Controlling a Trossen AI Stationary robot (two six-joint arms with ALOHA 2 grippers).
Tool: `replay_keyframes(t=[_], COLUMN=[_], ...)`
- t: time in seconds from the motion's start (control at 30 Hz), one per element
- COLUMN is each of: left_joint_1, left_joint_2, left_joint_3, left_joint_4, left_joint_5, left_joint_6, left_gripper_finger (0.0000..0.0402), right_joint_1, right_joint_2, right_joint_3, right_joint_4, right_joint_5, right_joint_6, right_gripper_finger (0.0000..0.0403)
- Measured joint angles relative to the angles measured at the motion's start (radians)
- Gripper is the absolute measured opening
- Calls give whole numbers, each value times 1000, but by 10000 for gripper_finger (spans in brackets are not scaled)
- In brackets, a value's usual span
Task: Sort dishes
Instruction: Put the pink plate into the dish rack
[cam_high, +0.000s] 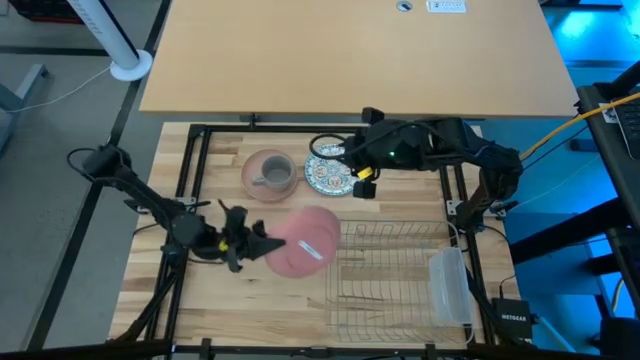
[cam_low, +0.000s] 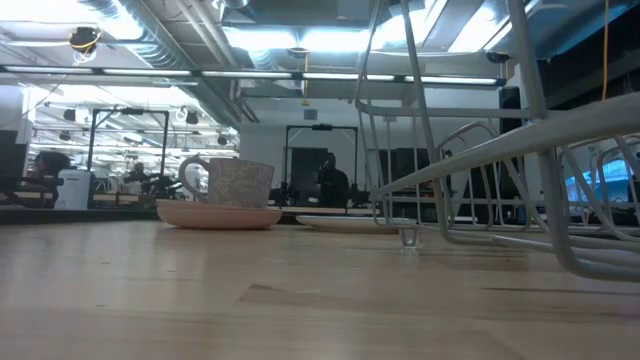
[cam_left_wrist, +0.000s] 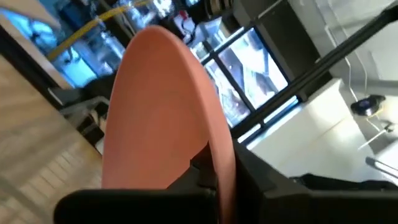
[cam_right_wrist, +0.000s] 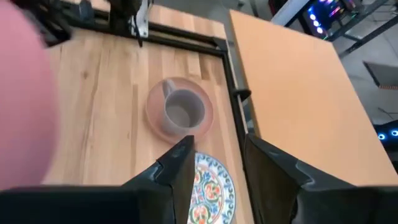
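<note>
My left gripper is shut on a salmon-pink plate, held up left of the wire rack. The plate fills the left wrist view and does not show in the low view. A second pink plate lies flat at the far middle with the grey mug standing on it. The patterned plate lies flat to its right. My right gripper is open and empty, above the patterned plate's far edge. My left gripper pinches the pink plate's rim between its two fingers, one finger on each face. It comes at the plate from the table's left side. The plate stands tilted on edge, lifted clear of the table.
The white wire rack stands at the near right, with a translucent plastic tray on its right end. A black frame runs around the work area. Bare wood lies at the near left.
</note>
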Motion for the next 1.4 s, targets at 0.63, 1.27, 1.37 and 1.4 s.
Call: replay_keyframes(t=[0.63, 1.27, 1.37, 1.4], left_joint_1=[-77, -77, -76, -76], left_joint_2=[422, 511, 548, 559], left_joint_3=[451, 628, 649, 655], left_joint_4=[-282, -647, -647, -647], left_joint_5=[-517, -554, -548, -548], left_joint_6=[-366, -538, -560, -567], left_gripper_finger=[10, 10, 10, 10], right_joint_1=[-34, -172, -204, -214], right_joint_2=[-31, -21, -21, -21], right_joint_3=[-15, -20, -20, -20], right_joint_4=[-282, -282, -282, -282], right_joint_5=[-93, -158, -157, -158], right_joint_6=[-154, -155, -155, -155], right_gripper_finger=[143, 143, 143, 143])
